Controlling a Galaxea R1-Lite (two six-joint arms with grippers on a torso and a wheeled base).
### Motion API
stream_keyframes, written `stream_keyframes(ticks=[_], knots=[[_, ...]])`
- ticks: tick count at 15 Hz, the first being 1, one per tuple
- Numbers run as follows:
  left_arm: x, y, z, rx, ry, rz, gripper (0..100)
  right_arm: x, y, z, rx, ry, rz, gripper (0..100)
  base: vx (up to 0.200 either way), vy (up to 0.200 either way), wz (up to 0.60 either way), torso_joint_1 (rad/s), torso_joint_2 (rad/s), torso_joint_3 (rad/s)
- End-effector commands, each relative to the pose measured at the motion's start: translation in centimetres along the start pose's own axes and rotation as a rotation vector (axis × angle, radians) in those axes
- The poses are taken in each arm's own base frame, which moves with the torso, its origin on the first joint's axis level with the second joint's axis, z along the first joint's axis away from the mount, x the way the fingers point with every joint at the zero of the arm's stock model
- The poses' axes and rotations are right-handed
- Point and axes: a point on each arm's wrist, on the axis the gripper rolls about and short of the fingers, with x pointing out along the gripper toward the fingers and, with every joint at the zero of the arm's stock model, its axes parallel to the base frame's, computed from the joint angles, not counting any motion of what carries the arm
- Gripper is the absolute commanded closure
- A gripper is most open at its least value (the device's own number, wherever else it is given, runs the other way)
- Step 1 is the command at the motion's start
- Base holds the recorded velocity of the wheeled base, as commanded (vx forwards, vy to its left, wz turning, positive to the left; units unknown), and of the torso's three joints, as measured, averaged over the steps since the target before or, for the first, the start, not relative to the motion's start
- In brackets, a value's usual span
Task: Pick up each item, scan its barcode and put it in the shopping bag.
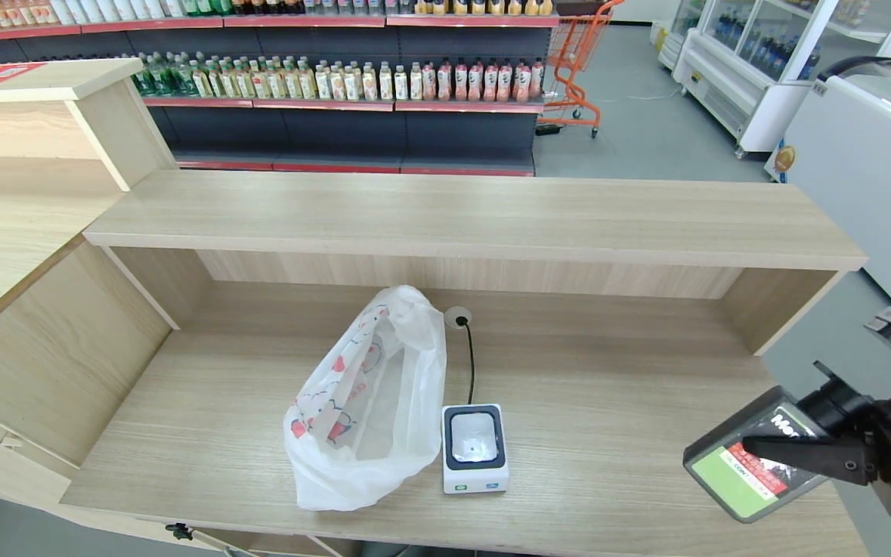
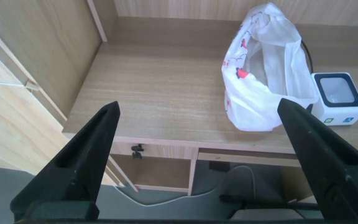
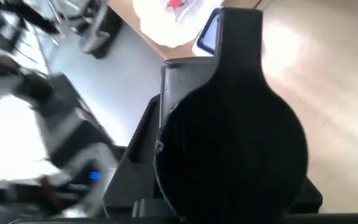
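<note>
Gripper on the right (image 1: 764, 450) is clamped on a flat box (image 1: 732, 481) over the counter's right end; left gripper (image 2: 199, 106) gapes wide, bag (image 1: 368, 402) just beside scanner (image 1: 474, 447).

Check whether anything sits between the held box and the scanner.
Nothing visible does. The right gripper holds the box at the right end of the counter; bare wood runs from there to the scanner, with the shopping bag beyond.

Shop, drink shelves (image 1: 337, 81), checkout counter (image 1: 476, 216), scanner (image 1: 474, 447)
</note>
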Motion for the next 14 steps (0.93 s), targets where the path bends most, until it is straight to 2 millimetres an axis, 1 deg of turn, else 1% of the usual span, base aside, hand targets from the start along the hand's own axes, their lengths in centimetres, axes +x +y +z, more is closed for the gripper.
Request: stream_keyframes(ticks=[1, 3, 4, 5, 6, 8, 10, 12, 13, 14], knots=[[0.0, 0.0, 0.0, 0.0, -0.001, 0.001, 0, 1.4, 0.2, 0.8, 0.217, 0.026, 0.02, 100, 0.0, 0.0, 0.0, 0.0, 0.0, 0.0], [0.0, 0.0, 0.0, 0.0, -0.001, 0.001, 0, 1.5, 0.1, 0.8, 0.228, 0.026, 0.007, 100, 0.0, 0.0, 0.0, 0.0, 0.0, 0.0], [0.0, 0.0, 0.0, 0.0, -0.001, 0.001, 0, 1.5, 0.1, -0.4, 0.206, 0.071, -0.071, 100, 0.0, 0.0, 0.0, 0.0, 0.0, 0.0], [0.0, 0.0, 0.0, 0.0, -0.001, -0.001, 0, 1.4, 0.0, -1.8, 0.149, 0.126, -0.144, 100, 0.0, 0.0, 0.0, 0.0, 0.0, 0.0], [0.0, 0.0, 0.0, 0.0, -0.001, -0.001, 0, 1.1, -0.1, -2.0, 0.105, 0.138, -0.16, 100, 0.0, 0.0, 0.0, 0.0, 0.0, 0.0], [0.0, 0.0, 0.0, 0.0, -0.001, 0.001, 0, 1.1, -0.4, -0.8, 0.075, 0.1, -0.117, 100, 0.0, 0.0, 0.0, 0.0, 0.0, 0.0], [0.0, 0.0, 0.0, 0.0, -0.001, -0.001, 0, 1.5, -0.7, -0.8, 0.147, 0.073, -0.007, 100, 0.0, 0.0, 0.0, 0.0, 0.0, 0.0], [0.0, 0.0, 0.0, 0.0, -0.001, -0.001, 0, 3.9, -2.1, -1.4, 0.166, 0.109, 0.069, 100, 0.0, 0.0, 0.0, 0.0, 0.0, 0.0], [0.0, 0.0, 0.0, 0.0, -0.001, 0.001, 0, 4.6, -2.8, -1.6, 0.171, 0.116, 0.078, 100, 0.0, 0.0, 0.0, 0.0, 0.0, 0.0], [0.0, 0.0, 0.0, 0.0, -0.001, 0.002, 0, 5.9, -4.1, -1.9, 0.166, 0.124, 0.09, 100, 0.0, 0.0, 0.0, 0.0, 0.0, 0.0]])
